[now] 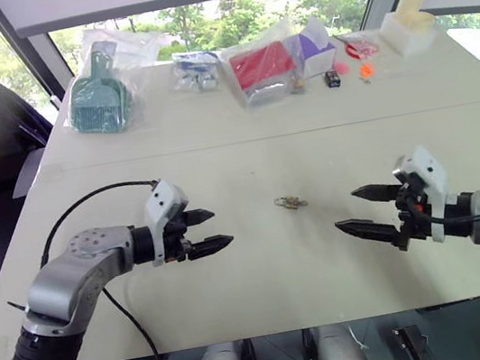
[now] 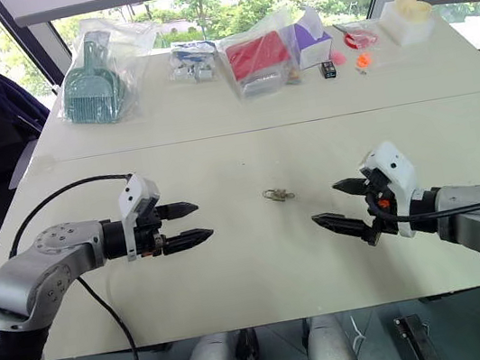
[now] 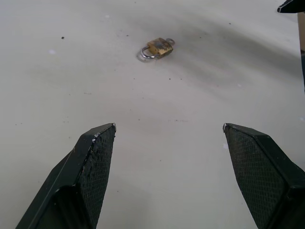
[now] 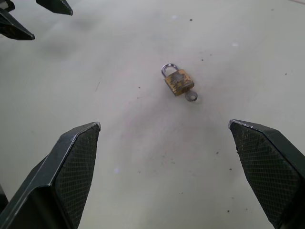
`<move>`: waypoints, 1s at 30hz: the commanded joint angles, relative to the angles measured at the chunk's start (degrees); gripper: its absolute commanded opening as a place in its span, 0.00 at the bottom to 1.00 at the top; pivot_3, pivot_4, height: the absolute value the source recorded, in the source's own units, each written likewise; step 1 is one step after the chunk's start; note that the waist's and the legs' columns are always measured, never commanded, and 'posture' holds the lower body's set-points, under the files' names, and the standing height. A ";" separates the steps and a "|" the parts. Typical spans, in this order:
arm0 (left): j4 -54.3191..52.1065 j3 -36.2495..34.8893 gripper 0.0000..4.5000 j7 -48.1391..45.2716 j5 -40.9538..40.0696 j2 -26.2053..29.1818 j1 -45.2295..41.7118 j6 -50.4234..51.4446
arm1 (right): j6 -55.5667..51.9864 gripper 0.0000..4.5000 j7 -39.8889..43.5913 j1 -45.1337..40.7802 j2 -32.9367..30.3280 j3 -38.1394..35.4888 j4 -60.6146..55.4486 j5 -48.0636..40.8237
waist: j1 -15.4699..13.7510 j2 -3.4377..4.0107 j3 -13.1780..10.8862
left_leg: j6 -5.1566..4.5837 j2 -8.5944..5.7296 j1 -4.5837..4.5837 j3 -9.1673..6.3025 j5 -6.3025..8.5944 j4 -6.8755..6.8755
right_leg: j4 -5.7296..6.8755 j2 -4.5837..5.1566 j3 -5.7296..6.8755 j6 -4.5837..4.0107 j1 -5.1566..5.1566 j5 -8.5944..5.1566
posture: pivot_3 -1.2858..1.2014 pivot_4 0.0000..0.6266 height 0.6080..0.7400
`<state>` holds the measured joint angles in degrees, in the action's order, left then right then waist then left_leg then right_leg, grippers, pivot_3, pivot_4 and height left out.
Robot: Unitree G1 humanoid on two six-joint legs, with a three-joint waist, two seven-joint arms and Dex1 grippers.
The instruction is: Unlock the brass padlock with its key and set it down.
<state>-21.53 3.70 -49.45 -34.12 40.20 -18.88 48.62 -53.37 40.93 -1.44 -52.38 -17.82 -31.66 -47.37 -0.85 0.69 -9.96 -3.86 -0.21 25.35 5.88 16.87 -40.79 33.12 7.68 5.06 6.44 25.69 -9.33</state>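
Left eye view shows me the brass padlock (image 1: 290, 201) lying flat on the bare white table (image 1: 263, 268), about midway between my two grippers and touching neither. The key (image 4: 191, 96) sticks out of the lock's bottom end, and the shackle loop looks pushed in. My left gripper (image 1: 211, 230) hangs over the table on one side with its jaws spread wide and nothing in them. My right gripper (image 1: 362, 210) does the same on the other side, jaws wide apart and empty. There is plenty of bare table all around the lock. The near table edge is close under both arms. Bags and boxes (image 1: 264, 71) sit well away along the far edge.
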 commanded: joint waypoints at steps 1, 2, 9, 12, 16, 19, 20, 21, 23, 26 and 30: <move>-0.58 -0.63 0.83 1.42 0.52 -1.36 -1.31 -1.60 | 1.05 0.99 0.63 -0.63 -0.17 -0.20 -0.14 0.33 | -0.01 0.00 0.00 | 0.00 0.00 0.00 0.00 0.00 0.00 | 0.00 0.00 0.00 0.00 0.00 0.00 | 0.52 0.24 0.96; -0.44 -0.83 0.83 1.94 0.51 -1.87 -1.54 -1.74 | 1.13 0.99 0.65 -0.54 -0.13 -0.18 -0.15 0.35 | -0.03 0.00 0.00 | 0.00 0.00 0.00 0.00 0.00 0.00 | 0.00 0.00 0.00 0.00 -0.01 0.00 | 0.52 0.24 0.96; -0.07 -0.50 0.83 1.83 0.89 -1.51 -1.52 -1.69 | 1.16 0.99 0.22 -0.69 0.40 0.34 -0.39 0.41 | 0.05 -0.01 0.00 | 0.00 0.00 0.00 0.00 -0.02 0.00 | 0.01 -0.01 0.00 0.00 0.00 0.00 | 0.52 0.24 0.96; 0.27 0.65 0.83 2.15 3.24 -0.92 -1.58 -3.14 | 1.27 0.99 -0.02 -0.83 0.63 0.63 -0.33 0.54 | 0.00 0.00 0.00 | 0.00 0.00 0.00 0.00 -0.02 0.00 | 0.01 0.00 0.00 0.00 0.00 0.00 | 0.52 0.24 0.96; 2.79 1.76 0.83 4.14 7.47 -0.67 -4.35 -4.25 | -0.54 0.99 -0.80 -1.20 0.79 0.82 0.22 -0.08 | -0.07 -0.01 0.00 | 0.01 -0.01 0.00 0.00 -0.02 0.00 | 0.01 0.00 0.00 0.00 -0.01 0.00 | 0.52 0.24 0.96; 5.90 2.53 0.83 -2.23 7.62 2.00 -8.21 -6.39 | -4.21 0.99 -2.03 -3.91 0.29 1.50 0.91 -1.48 | 0.06 -0.02 -0.01 | 0.01 0.00 0.02 0.00 -0.02 0.00 | 0.01 0.00 0.00 -0.01 0.03 0.01 | 0.52 0.24 0.96; 7.49 3.50 0.83 -4.46 8.54 3.03 -9.94 -7.64 | -4.96 0.99 -2.44 -4.85 0.21 1.83 1.21 -1.50 | 0.05 -0.02 -0.01 | 0.01 0.00 0.02 0.01 -0.02 0.00 | 0.03 0.00 0.00 -0.01 0.05 0.01 | 0.52 0.24 0.96; 10.22 4.77 0.83 -6.51 10.02 3.61 -12.44 -9.57 | -5.33 0.99 -2.75 -5.52 0.27 2.07 1.45 -1.28 | -0.02 -0.01 -0.01 | 0.03 0.00 0.04 0.01 -0.04 0.00 | 0.03 -0.01 0.00 -0.01 0.08 0.01 | 0.52 0.24 0.96; 17.76 7.05 0.83 -9.72 12.19 2.91 -18.59 -12.08 | -5.58 0.99 -3.06 -6.47 0.57 2.53 1.82 -0.81 | -0.33 -0.01 0.00 | 0.03 -0.01 0.04 0.01 -0.04 0.00 | 0.03 -0.01 0.01 -0.01 0.07 0.01 | 0.52 0.24 0.96; 29.16 11.49 0.83 -15.19 16.46 0.07 -27.62 -17.81 | -5.38 0.99 -3.98 -6.85 1.68 3.10 1.62 -0.44 | -1.07 -0.02 -0.01 | -0.07 -0.02 0.05 0.04 -0.09 -0.01 | 0.01 0.00 0.01 -0.01 0.06 0.01 | 0.52 0.24 0.96; 43.38 18.02 0.83 -24.05 22.39 -7.57 -38.77 -28.62 | -4.44 0.99 -5.95 -4.74 4.25 2.77 -1.02 -0.44 | -1.72 -0.03 -0.01 | -0.14 -0.04 0.13 0.07 -0.12 -0.03 | -0.03 0.01 0.02 -0.01 0.06 0.01 | 0.52 0.24 0.96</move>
<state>18.73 20.09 -70.35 -13.68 34.16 -55.17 24.52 -58.84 35.63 -6.72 -48.26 -13.78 -30.38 -47.53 -2.57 0.66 -9.98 -4.01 -0.25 25.51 5.98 16.75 -40.83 33.05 7.69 5.08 6.43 25.76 -9.32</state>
